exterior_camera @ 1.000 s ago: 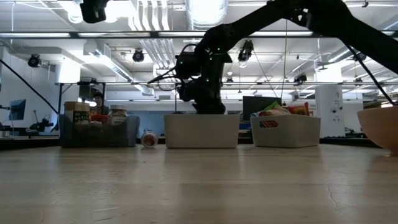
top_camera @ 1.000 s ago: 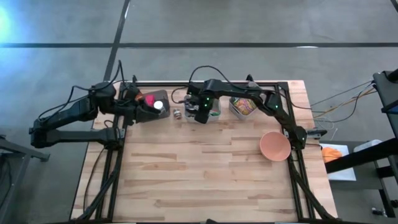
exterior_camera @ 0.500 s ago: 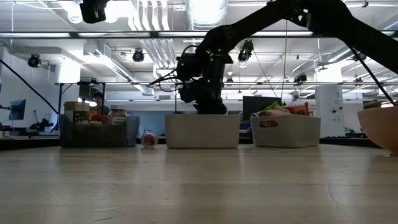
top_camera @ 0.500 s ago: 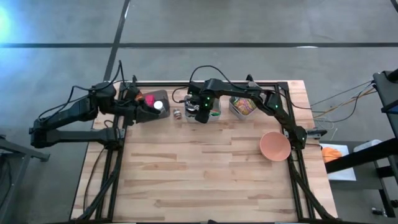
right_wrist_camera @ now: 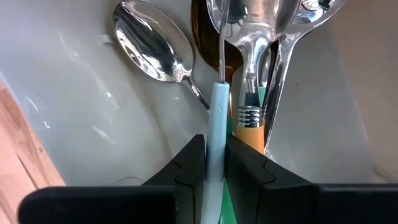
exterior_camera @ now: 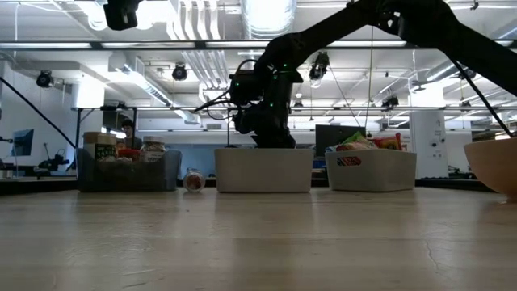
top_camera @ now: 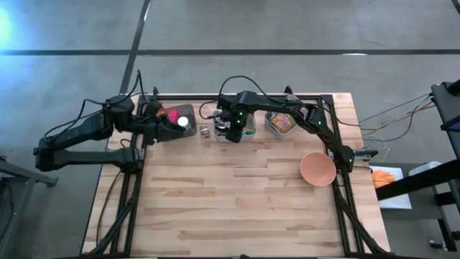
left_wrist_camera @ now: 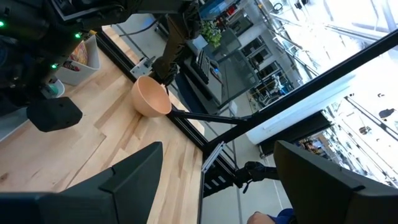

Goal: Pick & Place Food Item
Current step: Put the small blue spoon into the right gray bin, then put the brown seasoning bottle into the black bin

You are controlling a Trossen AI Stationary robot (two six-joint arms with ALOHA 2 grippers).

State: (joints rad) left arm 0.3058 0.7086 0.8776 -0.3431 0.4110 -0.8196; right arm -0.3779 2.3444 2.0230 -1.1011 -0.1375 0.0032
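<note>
Bench (top_camera: 237,194) still bare mid-run: right hand (right_wrist_camera: 214,163) down inside the white bin (exterior_camera: 262,170) pinching a pale-blue-handled utensil (right_wrist_camera: 217,118) among spoons, nothing placed yet; left hand (left_wrist_camera: 205,186) spread, idle over the dark bin.

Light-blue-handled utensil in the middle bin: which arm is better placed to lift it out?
The right. Its gripper is already shut on the light-blue-handled utensil inside the middle white bin. The left gripper is open, over the dark bin.

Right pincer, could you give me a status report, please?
Right pincer shut on blue handle, inside white bin. Left pincer open, waiting. Spoons crowd it.
</note>
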